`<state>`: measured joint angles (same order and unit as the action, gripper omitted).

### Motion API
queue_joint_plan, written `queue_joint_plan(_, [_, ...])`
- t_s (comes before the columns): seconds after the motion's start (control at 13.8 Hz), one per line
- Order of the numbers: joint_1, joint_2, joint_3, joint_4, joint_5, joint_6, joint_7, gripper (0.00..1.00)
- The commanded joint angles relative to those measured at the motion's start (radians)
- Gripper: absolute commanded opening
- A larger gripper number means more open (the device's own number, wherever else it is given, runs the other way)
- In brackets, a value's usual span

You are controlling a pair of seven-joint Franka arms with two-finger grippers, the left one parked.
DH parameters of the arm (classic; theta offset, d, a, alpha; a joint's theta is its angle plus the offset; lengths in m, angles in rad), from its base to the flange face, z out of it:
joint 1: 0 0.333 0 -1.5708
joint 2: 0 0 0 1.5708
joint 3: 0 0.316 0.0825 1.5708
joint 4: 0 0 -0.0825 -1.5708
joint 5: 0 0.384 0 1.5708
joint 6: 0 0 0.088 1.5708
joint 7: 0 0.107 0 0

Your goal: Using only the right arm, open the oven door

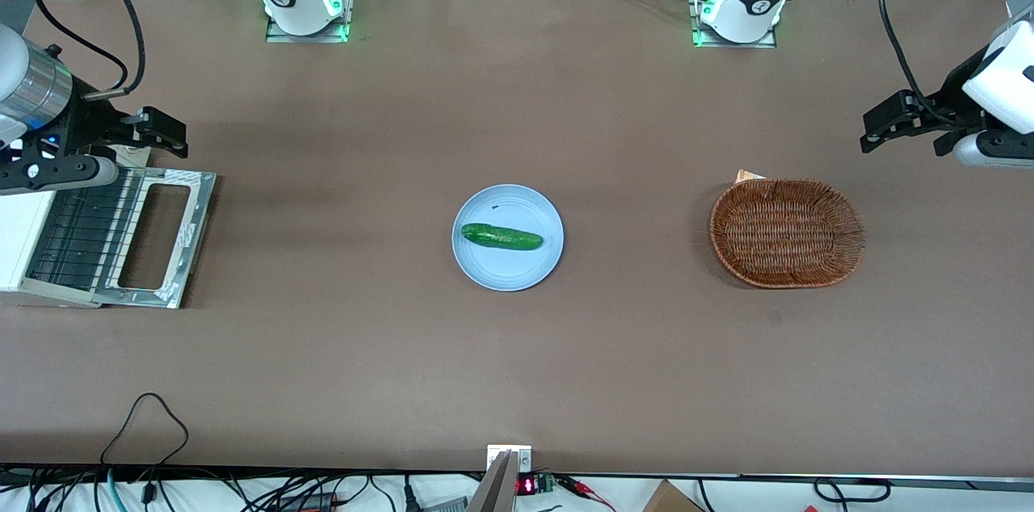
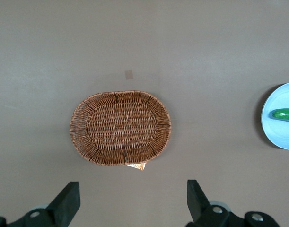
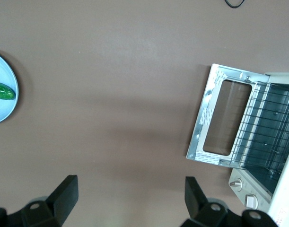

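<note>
The oven door [image 1: 157,241] lies folded fully down, flat in front of the oven [image 1: 20,241] at the working arm's end of the desk [image 1: 517,350]. Its glass window faces up, and the wire rack [image 1: 77,233] inside the cavity is exposed. Judged from this position, the opening stroke is complete.

The end effector [image 1: 166,131] of the right arm [image 1: 36,92] is clear of the door, above the desk and just farther from the front camera than the door's farther corner. It touches nothing. The right wrist view shows its fingers [image 3: 64,191] spread wide apart with only bare desk between them.

Governing relation: the door's long axis runs from nearer the front camera to farther from it. The door's free edge faces the plate [image 1: 507,237] and cucumber [image 1: 501,237] at mid-desk. The end effector sits off the farther end of that axis, not over the panel.

Any next motion therefore only needs clearance. A retreat upward, or farther from the front camera, avoids the door frame. A descent toward the front camera risks striking the open panel.
</note>
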<state>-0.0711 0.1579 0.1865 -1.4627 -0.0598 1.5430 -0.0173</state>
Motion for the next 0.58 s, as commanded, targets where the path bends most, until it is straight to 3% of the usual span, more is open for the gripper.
queue_joint_plan(0.0, [0.005,0.008,0.001,0.013,-0.006,0.003,-0.015,1.00])
queue_joint_plan(0.51, [0.005,0.009,-0.001,0.015,-0.011,0.008,0.010,1.00])
